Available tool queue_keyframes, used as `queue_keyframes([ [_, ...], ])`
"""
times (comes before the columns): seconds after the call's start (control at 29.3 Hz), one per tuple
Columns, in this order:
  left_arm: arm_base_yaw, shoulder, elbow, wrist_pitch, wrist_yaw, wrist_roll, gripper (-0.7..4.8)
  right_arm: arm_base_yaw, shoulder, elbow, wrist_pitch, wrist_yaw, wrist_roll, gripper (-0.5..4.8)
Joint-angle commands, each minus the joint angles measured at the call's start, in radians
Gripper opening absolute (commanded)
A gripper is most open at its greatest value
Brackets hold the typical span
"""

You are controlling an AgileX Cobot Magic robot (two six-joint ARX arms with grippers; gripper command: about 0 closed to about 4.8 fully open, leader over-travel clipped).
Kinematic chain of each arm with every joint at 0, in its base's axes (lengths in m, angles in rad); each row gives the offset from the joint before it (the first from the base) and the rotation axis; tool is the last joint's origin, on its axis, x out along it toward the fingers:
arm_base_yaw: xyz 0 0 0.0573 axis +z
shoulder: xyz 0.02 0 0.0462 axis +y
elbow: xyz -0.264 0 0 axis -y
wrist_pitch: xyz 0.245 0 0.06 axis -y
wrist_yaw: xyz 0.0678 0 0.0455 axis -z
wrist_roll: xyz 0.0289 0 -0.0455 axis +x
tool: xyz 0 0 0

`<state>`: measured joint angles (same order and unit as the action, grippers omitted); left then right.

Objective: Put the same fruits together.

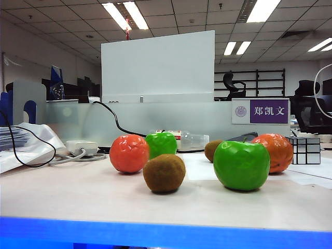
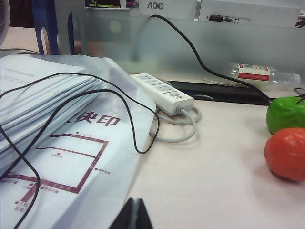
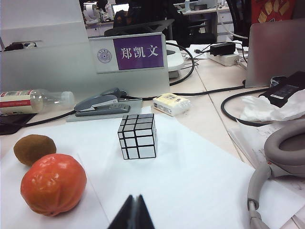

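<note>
Six toy fruits stand on the table in the exterior view. An orange-red mandarin (image 1: 128, 153) and a green apple (image 1: 161, 144) are at the left, with a brown kiwi (image 1: 164, 173) in front. A bigger-looking green apple (image 1: 241, 165) is at the right, a second mandarin (image 1: 275, 152) behind it, a second kiwi (image 1: 212, 150) further back. No gripper shows in that view. My left gripper (image 2: 134, 213) is shut and empty, far from the apple (image 2: 286, 113) and mandarin (image 2: 286, 153). My right gripper (image 3: 134, 212) is shut and empty, near a mandarin (image 3: 53, 184) and kiwi (image 3: 33, 148).
A silver mirror cube (image 3: 137, 136) sits on white paper (image 3: 190, 176). A power strip (image 2: 162, 92), black cables (image 2: 71, 102) and a paper stack (image 2: 43, 109) lie at the left. A stapler (image 3: 97, 103), a plastic bottle (image 2: 259, 74), headphones (image 3: 281, 157) and a name plate (image 1: 260, 111) surround the area.
</note>
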<state>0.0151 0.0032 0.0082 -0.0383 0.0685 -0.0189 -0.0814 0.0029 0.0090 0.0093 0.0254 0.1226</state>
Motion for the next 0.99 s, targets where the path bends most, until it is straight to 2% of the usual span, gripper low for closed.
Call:
queue_keyframes([
  [0.03, -0.002, -0.001, 0.001, 0.01, 0.004, 0.0, -0.05, 0.001, -0.002, -0.007, 0.01, -0.002, 0.0, 0.0],
  [0.31, -0.002, -0.001, 0.001, 0.015, 0.005, -0.014, -0.05, 0.001, -0.002, -0.007, 0.011, -0.003, 0.001, 0.0],
  [0.38, -0.002, -0.001, 0.001, 0.024, 0.023, -0.149, -0.05, 0.001, -0.002, -0.007, 0.011, -0.008, 0.032, 0.0],
  [0.41, -0.002, -0.001, 0.005, 0.033, 0.036, -0.285, -0.05, 0.001, -0.002, -0.007, 0.012, -0.042, 0.093, 0.0],
  [0.44, -0.002, -0.001, 0.008, 0.04, 0.054, -0.339, -0.05, 0.001, -0.002, -0.007, 0.016, -0.061, 0.121, 0.0],
  [0.48, -0.002, -0.001, 0.023, 0.061, 0.086, -0.414, -0.05, 0.002, -0.002, -0.005, 0.027, -0.125, 0.183, 0.0],
  [0.51, -0.003, -0.001, 0.029, 0.08, 0.099, -0.441, -0.05, 0.002, -0.002, -0.005, 0.039, -0.165, 0.205, 0.0],
  [0.55, -0.003, -0.001, 0.03, 0.143, 0.138, -0.502, -0.05, 0.002, -0.002, -0.005, 0.079, -0.245, 0.238, 0.01],
  [0.65, -0.003, -0.001, 0.03, 0.286, 0.166, -0.586, -0.05, 0.002, -0.002, -0.005, 0.185, -0.422, 0.304, 0.06],
  [0.68, -0.002, -0.001, 0.03, 0.323, 0.16, -0.615, -0.04, 0.002, -0.002, -0.005, 0.217, -0.477, 0.304, 0.36],
  [0.72, -0.002, -0.001, 0.03, 0.334, 0.152, -0.623, -0.04, 0.002, -0.002, -0.005, 0.225, -0.481, 0.306, 0.49],
  [0.78, -0.002, -0.001, 0.03, 0.335, 0.153, -0.625, -0.03, 0.003, -0.002, -0.005, 0.236, -0.499, 0.384, 0.52],
  [0.82, -0.002, -0.001, 0.03, 0.329, 0.182, -0.625, -0.01, 0.003, -0.002, -0.005, 0.237, -0.509, 0.453, 0.54],
  [0.99, -0.002, -0.001, 0.027, 0.225, 0.291, -0.633, -0.01, 0.003, -0.002, -0.005, 0.235, -0.533, 0.537, 0.54],
])
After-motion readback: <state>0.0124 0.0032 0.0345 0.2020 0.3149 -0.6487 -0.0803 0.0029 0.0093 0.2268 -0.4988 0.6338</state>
